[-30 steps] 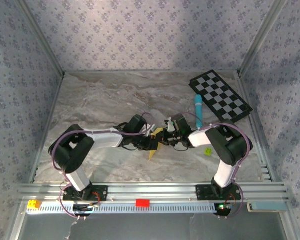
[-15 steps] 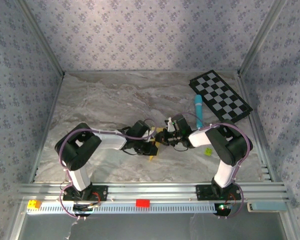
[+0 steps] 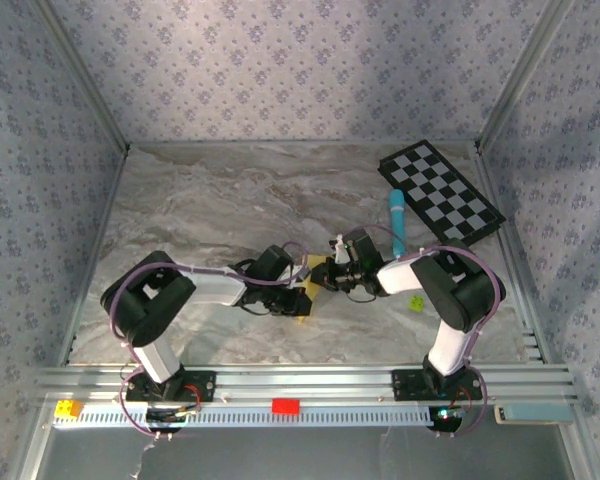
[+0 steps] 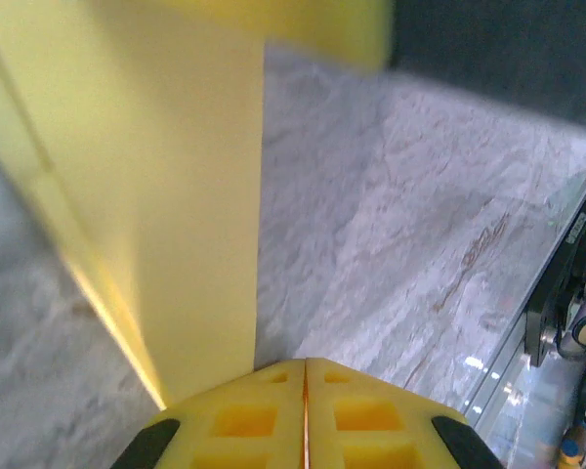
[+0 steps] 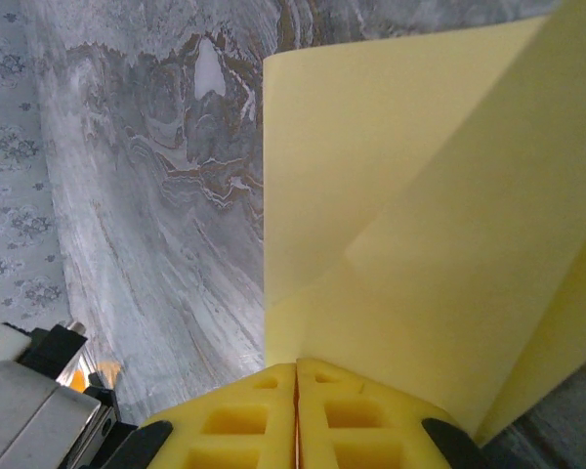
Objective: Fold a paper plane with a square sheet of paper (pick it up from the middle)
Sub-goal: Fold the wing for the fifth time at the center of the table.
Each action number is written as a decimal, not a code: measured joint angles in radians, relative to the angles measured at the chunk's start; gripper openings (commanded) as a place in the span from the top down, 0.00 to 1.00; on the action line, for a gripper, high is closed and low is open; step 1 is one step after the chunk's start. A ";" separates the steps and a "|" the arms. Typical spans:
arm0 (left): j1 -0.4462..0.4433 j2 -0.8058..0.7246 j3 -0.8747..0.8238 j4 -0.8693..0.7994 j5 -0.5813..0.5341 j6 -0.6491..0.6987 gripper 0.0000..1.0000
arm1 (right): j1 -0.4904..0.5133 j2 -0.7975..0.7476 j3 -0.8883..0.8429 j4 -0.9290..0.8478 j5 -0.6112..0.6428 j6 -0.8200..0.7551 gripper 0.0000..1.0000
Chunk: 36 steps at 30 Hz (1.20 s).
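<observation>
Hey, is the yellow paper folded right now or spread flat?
Folded. In the right wrist view the yellow paper has a diagonal crease with overlapping layers, pinched in the shut jaws of the right gripper.

Robot lab test cell, not lived-in room. Left arm [image 3: 155, 310] and right arm [image 3: 458, 290] bolted side by side onto slotted aluminium rail [image 3: 310, 381] at near edge of table. Purple cables [image 3: 493, 290] loop along arm links. Bare aluminium posts [image 3: 80, 75] frame enclosure. Walls [image 3: 300, 70] papered in repeating floral print, tabletop [image 3: 200, 200] in marble pattern: staged surfaces. Checkered board [image 3: 440, 190] lies at far right corner. Yellow block [image 3: 68, 408] and red block [image 3: 285, 405] sit on front strip.
</observation>
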 measured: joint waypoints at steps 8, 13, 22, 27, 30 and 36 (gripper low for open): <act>0.000 -0.019 -0.017 -0.024 0.010 0.001 0.91 | 0.000 0.000 0.000 -0.002 0.002 0.000 0.90; -0.002 -0.023 -0.017 -0.040 0.011 0.001 0.93 | 0.000 -0.001 0.002 -0.005 0.003 0.000 0.90; -0.009 -0.043 -0.010 -0.076 0.005 0.001 0.94 | 0.000 -0.001 0.002 -0.006 0.003 0.000 0.90; -0.014 -0.152 -0.002 -0.153 -0.012 0.006 0.92 | 0.000 -0.003 0.003 -0.012 0.007 0.000 0.90; 0.007 -0.180 0.030 -0.155 -0.027 0.009 0.94 | 0.001 -0.003 0.003 -0.012 0.010 0.000 0.90; 0.048 -0.105 0.119 -0.146 -0.026 0.020 0.99 | 0.002 -0.005 0.003 -0.013 0.012 0.000 0.90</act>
